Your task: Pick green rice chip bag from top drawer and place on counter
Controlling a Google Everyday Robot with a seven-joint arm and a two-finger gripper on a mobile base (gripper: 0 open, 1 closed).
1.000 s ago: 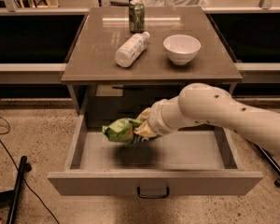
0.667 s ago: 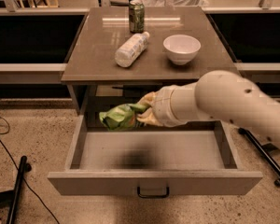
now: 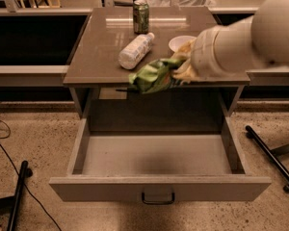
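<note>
My gripper [image 3: 176,71] is shut on the green rice chip bag [image 3: 151,76] and holds it in the air in front of the counter's front edge, well above the drawer. The bag is crumpled, light green with darker print. The top drawer [image 3: 159,186] is pulled fully open below, with a flat front and a small dark handle, and nothing shows inside it. The counter [image 3: 94,57] is the glossy grey-brown top behind the bag. My white arm comes in from the right and hides the counter's right part.
On the counter lie a white plastic bottle [image 3: 135,50] on its side, a green drink can [image 3: 141,16] standing at the back, and a white bowl [image 3: 179,43] partly hidden by my arm. Cables and dark stand legs [image 3: 17,196] lie on the floor at left and right.
My gripper has lifted the bag out of the drawer, up and to the right, to well above the height of the counter's front edge. The drawer is now empty.
</note>
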